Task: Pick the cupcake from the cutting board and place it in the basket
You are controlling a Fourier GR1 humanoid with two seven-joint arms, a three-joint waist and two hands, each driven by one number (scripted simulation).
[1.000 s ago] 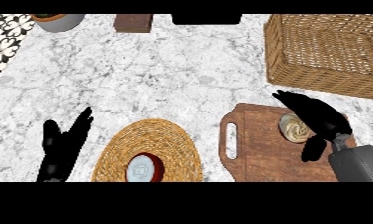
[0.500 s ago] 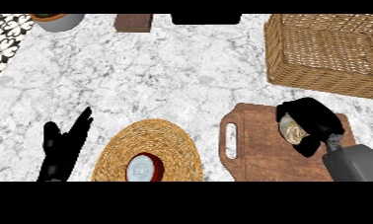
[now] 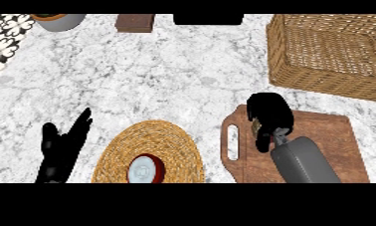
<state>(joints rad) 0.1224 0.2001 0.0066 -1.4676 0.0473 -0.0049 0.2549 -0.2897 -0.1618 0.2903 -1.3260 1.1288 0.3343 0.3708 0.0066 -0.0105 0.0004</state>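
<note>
- Cupcake [image 3: 255, 126] shows only as a sliver inside the right hand [image 3: 269, 114], over the handle end of the cutting board [image 3: 327, 138].
- Half a second ago that hand sat nearer the board's middle; it has shifted left, fingers curled round the cupcake.
- Forearm slants in from the lower right.
- Basket [image 3: 323, 51] stands apart, behind the board.
- Left hand [image 3: 61, 146] rests open at the tabletop's lower left, unmoved.

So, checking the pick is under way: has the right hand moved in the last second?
Yes. The right hand, curled round the cupcake, has shifted left along the board, toward its handle slot.
</note>
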